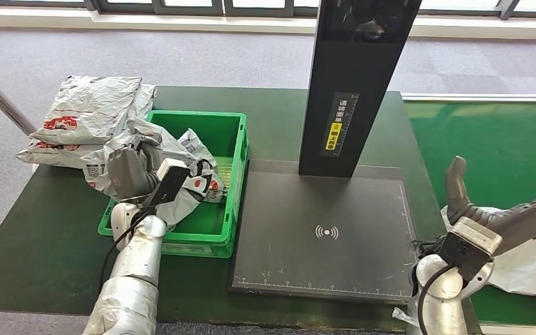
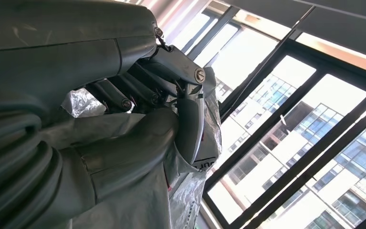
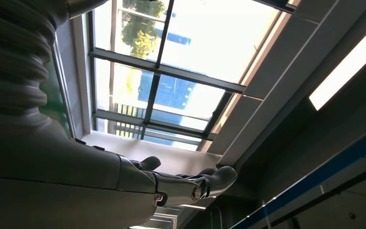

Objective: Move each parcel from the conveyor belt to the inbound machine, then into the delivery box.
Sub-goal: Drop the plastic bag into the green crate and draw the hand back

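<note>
My left hand (image 1: pixel 131 171) grips a crumpled silver parcel (image 1: pixel 181 150) over the green box (image 1: pixel 230 150). My right hand (image 1: pixel 492 216), fingers spread and holding nothing, hovers above another parcel (image 1: pixel 530 269) on the belt (image 1: pixel 502 150).

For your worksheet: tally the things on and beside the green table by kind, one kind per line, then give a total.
Grey parcels: 4, two stacked, one in the left hand, one on the belt
Green crate: 1
Black scanning machine: 1
Total: 6
</note>
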